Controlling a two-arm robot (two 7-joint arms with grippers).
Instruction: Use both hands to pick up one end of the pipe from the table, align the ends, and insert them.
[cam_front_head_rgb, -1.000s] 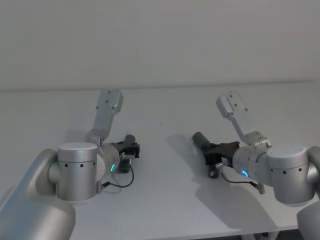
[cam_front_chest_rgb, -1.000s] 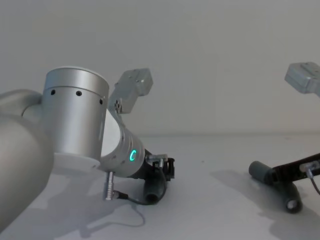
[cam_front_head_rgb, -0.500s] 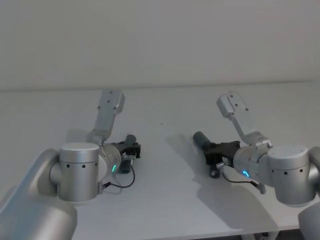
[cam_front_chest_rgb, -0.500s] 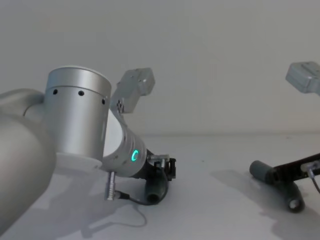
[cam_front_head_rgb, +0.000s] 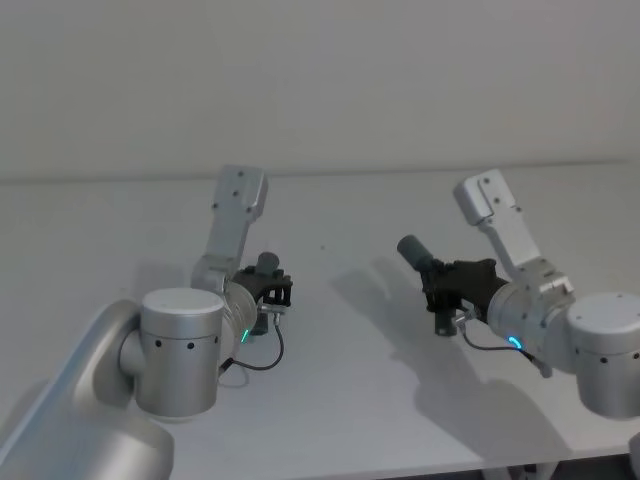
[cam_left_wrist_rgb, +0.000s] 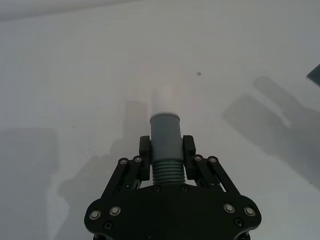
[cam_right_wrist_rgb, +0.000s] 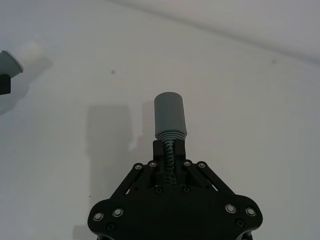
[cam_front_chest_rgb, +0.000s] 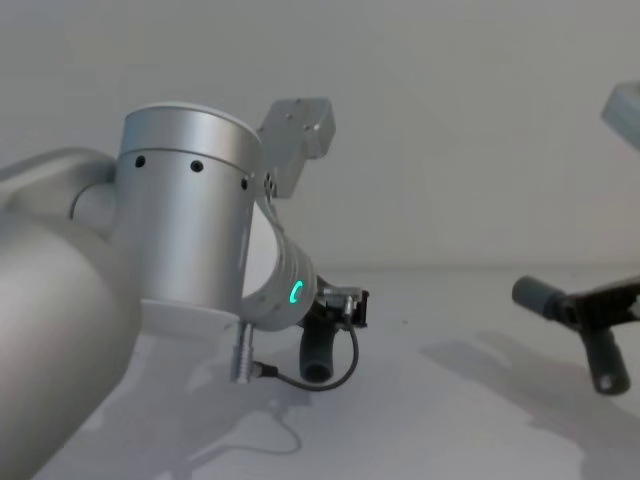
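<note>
black fingers of the left gripper (cam_left_wrist_rgb: 166, 150) clamp the ribbed grey pipe piece (cam_left_wrist_rgb: 165, 131), its smooth white plug tip (cam_left_wrist_rgb: 165, 96) pointing out over the matte white table (cam_left_wrist_rgb: 60, 75). the right gripper (cam_right_wrist_rgb: 170, 149) pinches the other bent piece (cam_right_wrist_rgb: 170, 132) below its hollow round collar (cam_right_wrist_rgb: 168, 110). pick-up looks done; next, the two ends, well apart, need turning to face on one axis.

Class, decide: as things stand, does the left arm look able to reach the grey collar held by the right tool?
Probably yes. Open table lies between the left tool, shut on its ribbed piece, and the collar piece in the right tool.
</note>
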